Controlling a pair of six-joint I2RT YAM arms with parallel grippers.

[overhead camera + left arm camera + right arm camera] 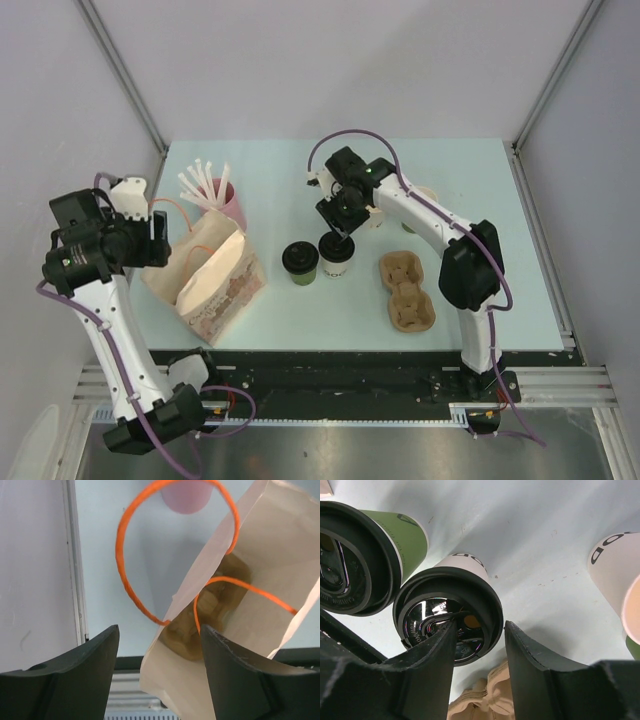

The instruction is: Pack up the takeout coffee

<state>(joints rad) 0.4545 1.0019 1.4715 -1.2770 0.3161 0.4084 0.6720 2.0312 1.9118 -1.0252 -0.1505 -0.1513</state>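
From above, two lidded cups stand side by side mid-table: the green cup point(299, 262) and, just to its right, the white cup point(337, 254), each with a black lid. One brown pulp tray point(407, 291) lies to their right, and one paper bag point(212, 276) lies open to their left. One pink cup point(224, 200) behind the bag holds several white sticks. The right gripper point(338, 233) hangs over the white cup. The left gripper point(163, 238) sits at the bag's left edge.

The left wrist view adds what the overhead one lacks: the left gripper point(160, 630) has its jaws spread wide, holding nothing. The bag's mouth point(260, 575) and two orange handles point(122, 570) lie beyond.

The right wrist view shows the right gripper point(480, 625) with jaws apart, straddling the rim of the white cup's lid point(440, 605). One finger is over the lid, the other outside it, and contact cannot be told. The green cup point(402, 532) stands left, and a lidless white cup point(615, 562) stands right.
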